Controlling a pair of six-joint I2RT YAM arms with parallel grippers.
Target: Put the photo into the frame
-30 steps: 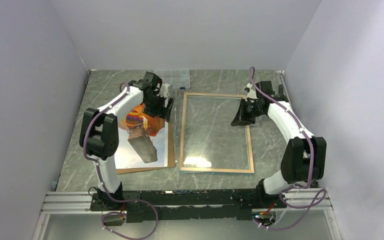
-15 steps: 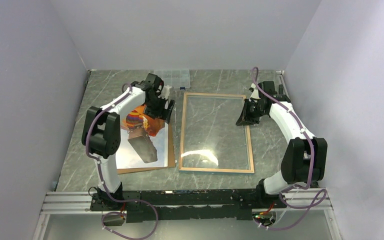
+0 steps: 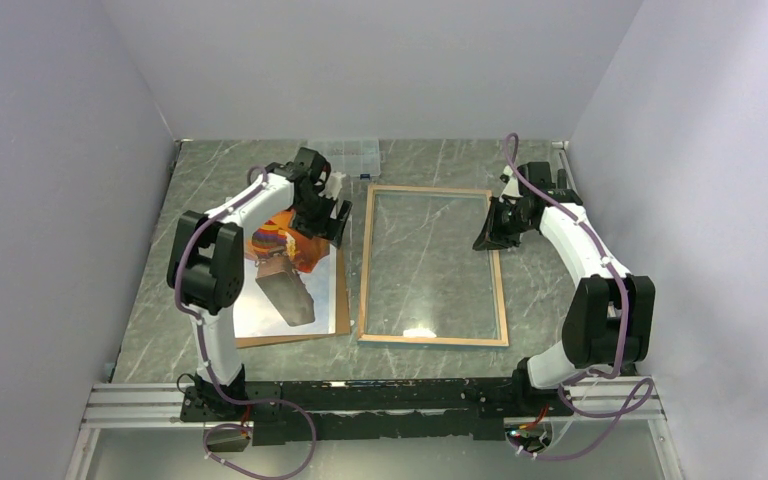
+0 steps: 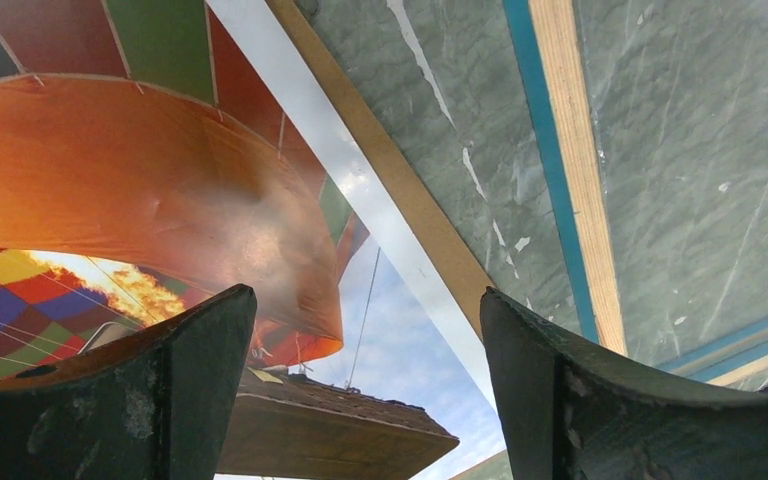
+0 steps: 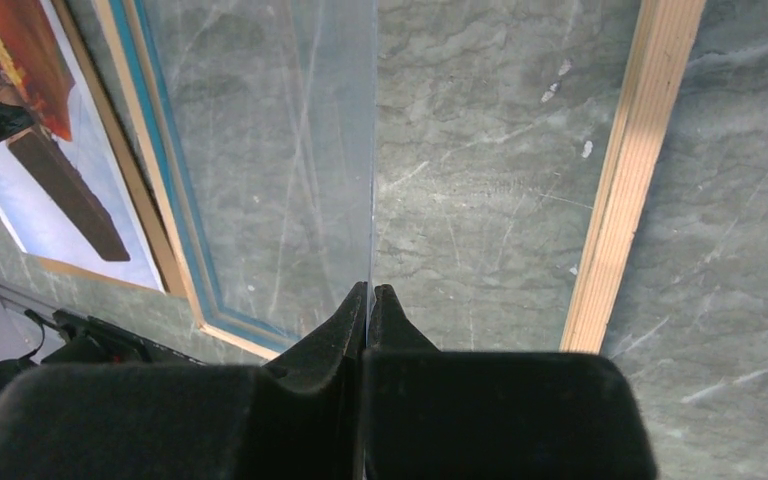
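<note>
The frame had a pale matt wood rim and a clear glossy pane. The photo was smooth paper with a soft shine. The counter looked like smooth grey marble. The left claw was dark, matt and scuffed.

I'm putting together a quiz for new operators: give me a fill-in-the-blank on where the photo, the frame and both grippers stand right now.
1. The left gripper hangs ___ above the photo.
2. The photo lies on a thin ___ backing board.
3. In the top view, the frame lies to the photo's ___.
4. The right gripper is ___ on the edge of the clear pane.
Missing words: open; brown; right; shut.
</note>
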